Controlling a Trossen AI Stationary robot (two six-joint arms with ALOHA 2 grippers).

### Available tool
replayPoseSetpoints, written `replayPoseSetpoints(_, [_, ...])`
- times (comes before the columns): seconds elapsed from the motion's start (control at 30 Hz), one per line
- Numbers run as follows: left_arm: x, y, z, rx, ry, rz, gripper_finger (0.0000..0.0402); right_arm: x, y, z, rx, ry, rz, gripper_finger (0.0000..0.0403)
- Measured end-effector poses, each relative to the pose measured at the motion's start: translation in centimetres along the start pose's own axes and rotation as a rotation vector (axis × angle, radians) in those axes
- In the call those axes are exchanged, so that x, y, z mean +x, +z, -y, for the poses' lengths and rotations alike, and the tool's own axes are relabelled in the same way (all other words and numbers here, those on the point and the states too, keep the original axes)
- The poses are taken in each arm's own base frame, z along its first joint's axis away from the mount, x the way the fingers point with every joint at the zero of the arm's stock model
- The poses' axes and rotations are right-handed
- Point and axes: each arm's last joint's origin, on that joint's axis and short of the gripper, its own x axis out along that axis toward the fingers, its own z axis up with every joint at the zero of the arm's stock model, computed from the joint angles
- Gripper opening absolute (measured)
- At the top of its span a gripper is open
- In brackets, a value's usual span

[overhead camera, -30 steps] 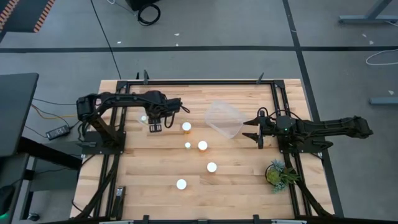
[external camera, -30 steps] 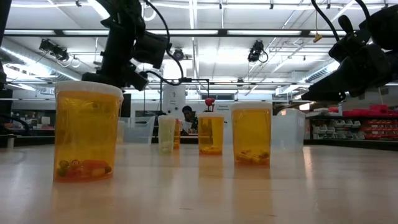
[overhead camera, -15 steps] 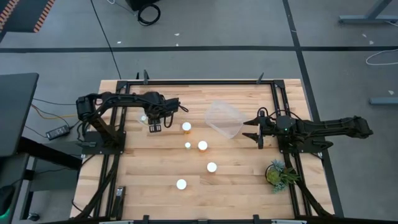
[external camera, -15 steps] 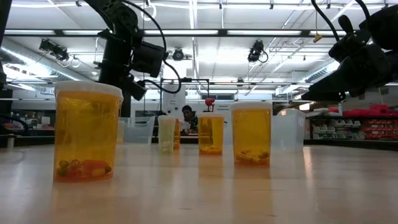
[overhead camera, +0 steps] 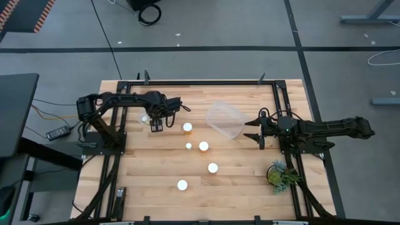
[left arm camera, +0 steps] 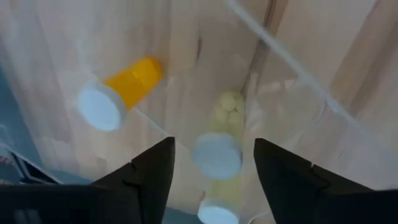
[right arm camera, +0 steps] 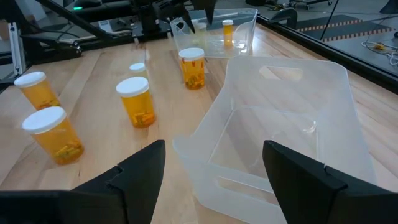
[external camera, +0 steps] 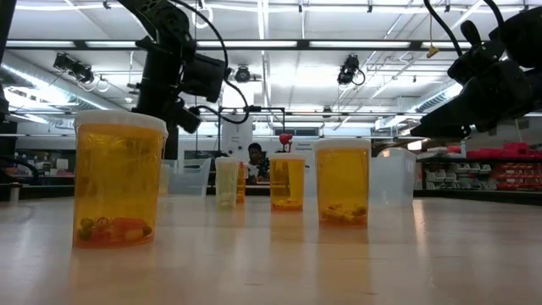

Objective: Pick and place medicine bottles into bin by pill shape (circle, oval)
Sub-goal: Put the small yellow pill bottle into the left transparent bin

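High view: going from left to right, the left gripper (overhead camera: 156, 120) comes first. It hangs over the far left part of the table (overhead camera: 156, 200), well to the left of the big clear bin (overhead camera: 225, 120). Its fingers are spread open and hold nothing. In the left wrist view a pale yellow bottle (left arm camera: 217, 146) with a white cap shows between the two fingers (left arm camera: 144, 177), down inside another clear bin (left arm camera: 298, 118). An orange bottle (left arm camera: 124, 90) shows beside it.

Next come five medicine bottles (overhead camera: 204, 146) standing on the wood, left of the big clear bin and nearer the front edge. Their white caps point up.

Then comes the big clear bin itself. It stands upright on its base. Just to its right waits the right gripper (overhead camera: 252, 131), fingers open and holding nothing. Further right and nearer the front stands a small green plant (overhead camera: 279, 173).

What could go wrong? I think the left gripper could bump a bottle and knock it over, because the bottles are light and smooth. The upright bin could also slide or rock if something touches it. A bottle could go in the wrong bin, since the pills are hard to see.

I cannot read any words or labels on the bottles or bins.
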Motion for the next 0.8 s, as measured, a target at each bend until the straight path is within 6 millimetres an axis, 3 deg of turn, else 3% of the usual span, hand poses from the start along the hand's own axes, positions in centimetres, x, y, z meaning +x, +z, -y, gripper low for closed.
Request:
replayPoseSetpoints(0.23, [-3.2, 1.1, -1.0, -0.002, 0.020, 0.065, 0.0221, 0.0, 0.0, 0.0, 0.000, 0.000, 0.000, 0.0276])
replayPoseSetpoints(0.37, [-5.2, 2.0, -0.5, 0.002, 0.014, 0.152, 0.0219, 0.0, 0.0, 0.0, 0.000, 0.000, 0.000, 0.0276])
replayPoseSetpoints(0.6, [-7.1, 3.9, 3.2, -0.003, -0.083, 0.350, 0.0228, 0.0, 0.0, 0.0, 0.000, 0.000, 0.000, 0.0276])
replayPoseSetpoints(0.8, [-7.3, 4.4, 7.0, 0.014, -0.157, 0.384, 0.0228, 0.0, 0.0, 0.0, 0.000, 0.001, 0.000, 0.0276])
